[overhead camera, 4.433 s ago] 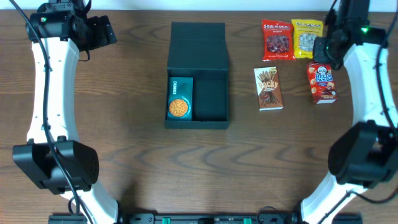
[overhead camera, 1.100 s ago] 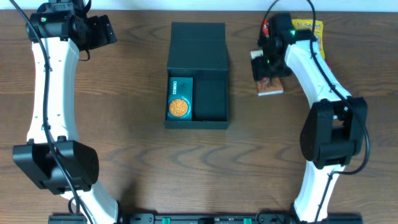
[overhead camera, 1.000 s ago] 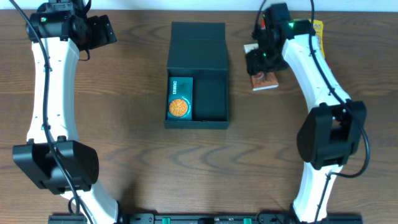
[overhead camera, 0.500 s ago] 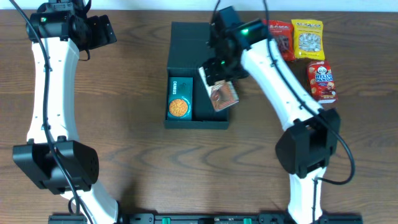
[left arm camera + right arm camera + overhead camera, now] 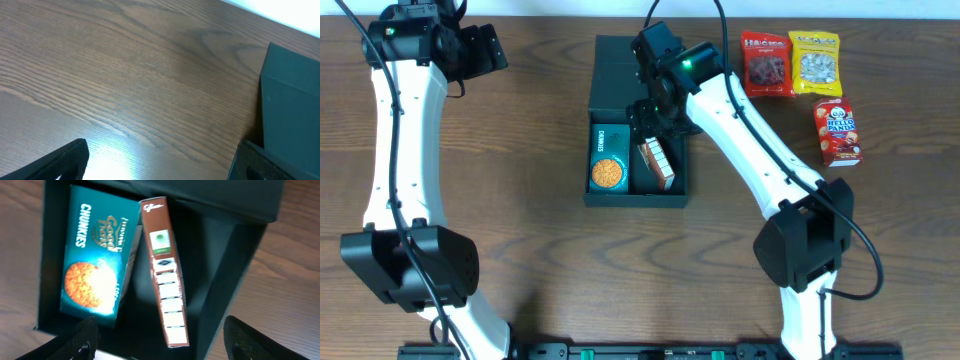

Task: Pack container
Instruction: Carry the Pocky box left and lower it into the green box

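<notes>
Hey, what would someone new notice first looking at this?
The dark container, lid open, mid-table, holds a teal cookie box and a slim brown box on its edge beside it. The right gripper hovers open above that slim box. Three snack packs lie to the right.

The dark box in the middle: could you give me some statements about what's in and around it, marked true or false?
1. The dark teal-black cardboard container stands open. True.
2. The teal cookie box with the orange circle lies outside on the table. False: it lies inside the container.
3. The slim brown snack box rests on edge beside the cookie box. True.
4. One snack pack is left on the table. False: three are, a red bag, a yellow bag and a red carton.
</notes>
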`<state>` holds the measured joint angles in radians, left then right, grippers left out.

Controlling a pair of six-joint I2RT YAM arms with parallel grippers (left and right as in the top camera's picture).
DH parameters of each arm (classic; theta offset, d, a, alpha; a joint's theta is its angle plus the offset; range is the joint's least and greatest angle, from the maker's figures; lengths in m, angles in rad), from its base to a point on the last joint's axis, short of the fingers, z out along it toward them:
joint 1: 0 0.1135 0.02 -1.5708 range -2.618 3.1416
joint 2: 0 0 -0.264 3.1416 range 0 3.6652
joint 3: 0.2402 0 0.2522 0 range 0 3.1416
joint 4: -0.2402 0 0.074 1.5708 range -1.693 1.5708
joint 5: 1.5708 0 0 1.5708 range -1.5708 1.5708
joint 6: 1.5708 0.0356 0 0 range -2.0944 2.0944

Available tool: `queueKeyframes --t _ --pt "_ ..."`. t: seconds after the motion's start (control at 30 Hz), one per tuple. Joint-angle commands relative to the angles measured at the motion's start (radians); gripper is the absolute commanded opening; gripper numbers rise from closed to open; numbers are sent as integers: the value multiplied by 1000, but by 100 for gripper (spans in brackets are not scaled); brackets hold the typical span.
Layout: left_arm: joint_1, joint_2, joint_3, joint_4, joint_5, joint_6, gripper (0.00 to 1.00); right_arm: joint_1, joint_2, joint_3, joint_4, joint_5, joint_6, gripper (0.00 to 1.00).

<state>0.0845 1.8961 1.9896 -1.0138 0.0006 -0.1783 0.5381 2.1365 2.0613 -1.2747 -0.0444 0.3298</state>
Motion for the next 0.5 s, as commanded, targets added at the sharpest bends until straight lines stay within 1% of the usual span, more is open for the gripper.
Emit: queueKeyframes --t 0.0,0.2,0.33,0.47 --pt "7 -3 15 -4 0 15 95 7 -3 -18 6 75 6 81" --pt "7 -3 15 -9 0 18 95 6 -2 -163 87 64 -154 74" --pt "7 -3 15 -9 0 19 95 6 -2 -225 124 62 -175 72" --pt "7 -3 15 -9 0 19 95 7 -2 -231 151 58 -199 72"
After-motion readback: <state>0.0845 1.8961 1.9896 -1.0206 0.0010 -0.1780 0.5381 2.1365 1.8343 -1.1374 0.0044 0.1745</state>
